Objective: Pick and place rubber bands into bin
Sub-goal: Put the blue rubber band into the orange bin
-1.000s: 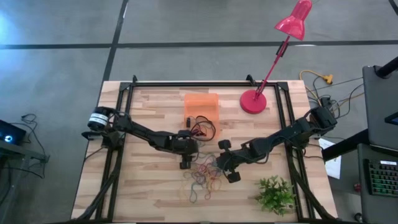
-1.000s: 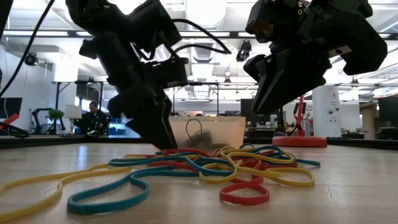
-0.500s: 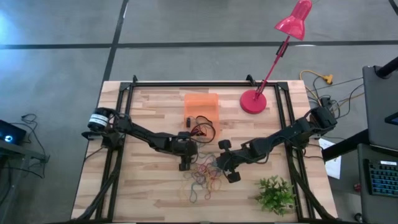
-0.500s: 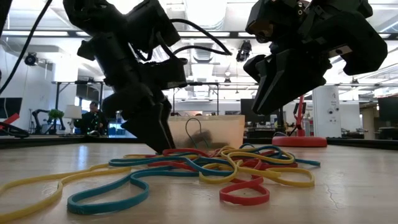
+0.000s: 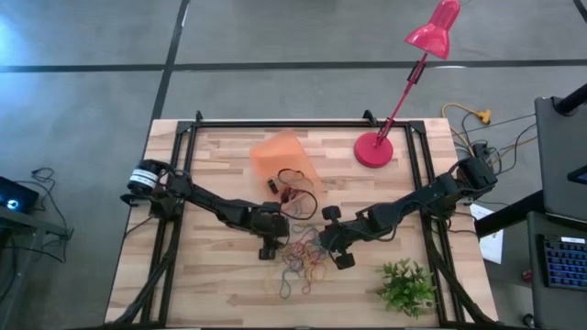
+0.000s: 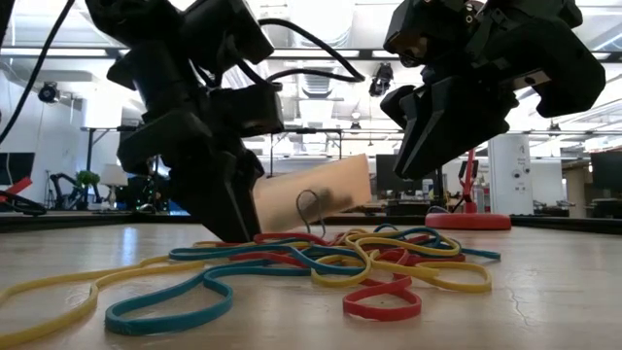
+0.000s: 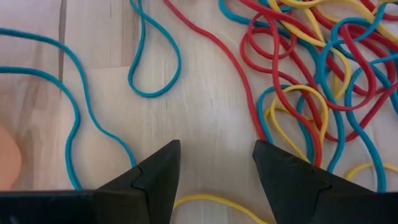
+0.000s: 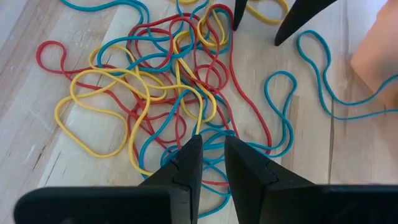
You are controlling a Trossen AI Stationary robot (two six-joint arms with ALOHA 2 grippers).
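Wooden desk (image 5: 211, 275), slatted top, lab room behind it in the low view.

Left jaws (image 7: 216, 163) were spread wide and empty, tips down on bare wood at the edge of the rubber bands (image 5: 298, 261), red and blue strands just beside one finger, a yellow strand running under the gap. Right jaws (image 8: 212, 157) stood nearly closed with only a narrow slit; a yellow strand ran up to the slit, but I couldn't tell whether it was pinched or merely lying beneath. In the low view the right gripper hung clear above the heap.

Bands lay in one tangled pile of red, yellow and blue loops on the desk between the two grippers, none visibly in the bin (image 5: 286, 160). Bin sat beyond the pile, skewed to the desk edges and tipped up on one side in the low view, with a black cable loop (image 5: 301, 188) against it.

Handling judgement: bands light, limp, stretchy, and interlaced, so pulling one would likely drag neighbours. Best hold was a single strand at an outer loop, e.g. the lone blue loop (image 7: 154, 65) lying apart on bare wood, pinched flat against the desk. Bin looked light enough to shift if nudged.

Red lamp base (image 5: 373, 149) and a plant (image 5: 406, 286) stood well apart.
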